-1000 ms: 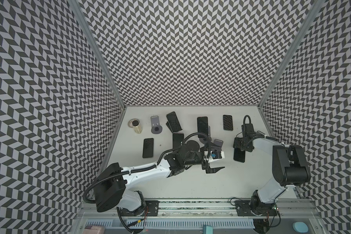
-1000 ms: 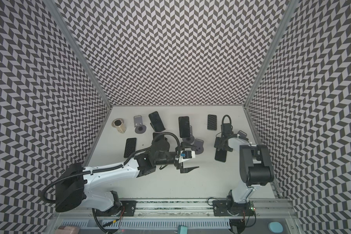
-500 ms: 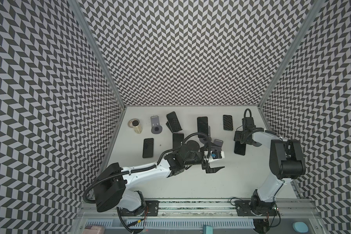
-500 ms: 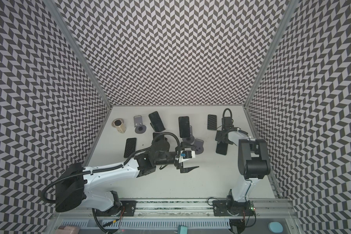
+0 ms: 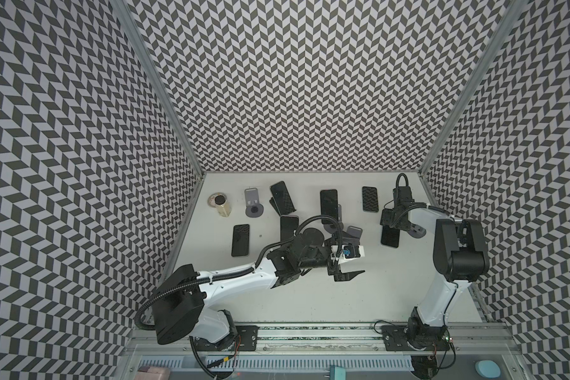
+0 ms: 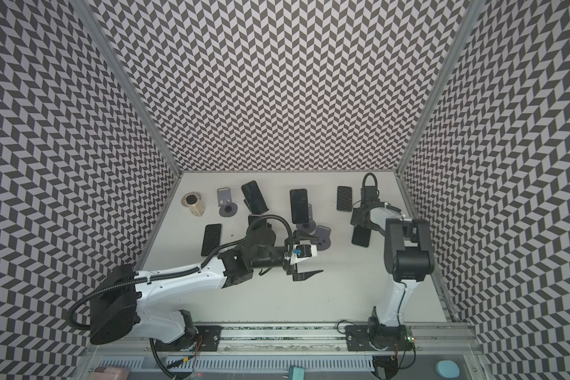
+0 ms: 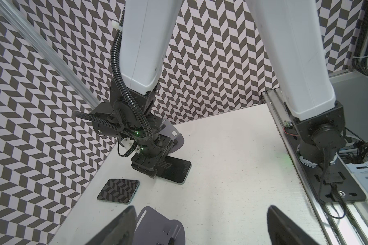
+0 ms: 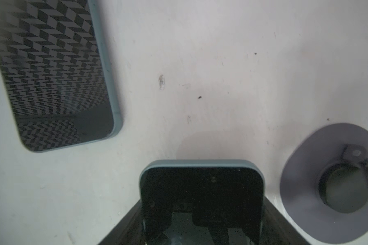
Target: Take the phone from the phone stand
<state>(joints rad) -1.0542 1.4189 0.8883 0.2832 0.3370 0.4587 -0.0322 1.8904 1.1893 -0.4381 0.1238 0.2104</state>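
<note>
My right gripper [image 5: 390,221] is shut on one end of a dark phone [image 5: 390,237] with a teal edge. The phone [image 7: 175,170] lies almost flat, low over the white table; I cannot tell whether it touches. Seen from the right wrist, the phone [image 8: 202,188] sticks out between the fingers of the right gripper [image 8: 202,235]. The grey phone stand [image 5: 417,231] it sits beside is empty, its round base [image 8: 327,191] close by. My left gripper [image 5: 351,256] hangs open mid-table, holding nothing.
A second empty grey stand [image 7: 159,227] sits by one left finger. A patterned-screen phone [image 5: 370,199] lies flat behind the right gripper. One phone leans on a stand; another lies across a dark phone. Two more phones lie flat [image 5: 240,240] [image 5: 288,227]. At the back left are a third empty stand [image 5: 252,204] and a brass cylinder [image 5: 219,204].
The right arm has carried the phone a little toward the back of the table, and its elbow has swung in. The left arm has not moved.
</note>
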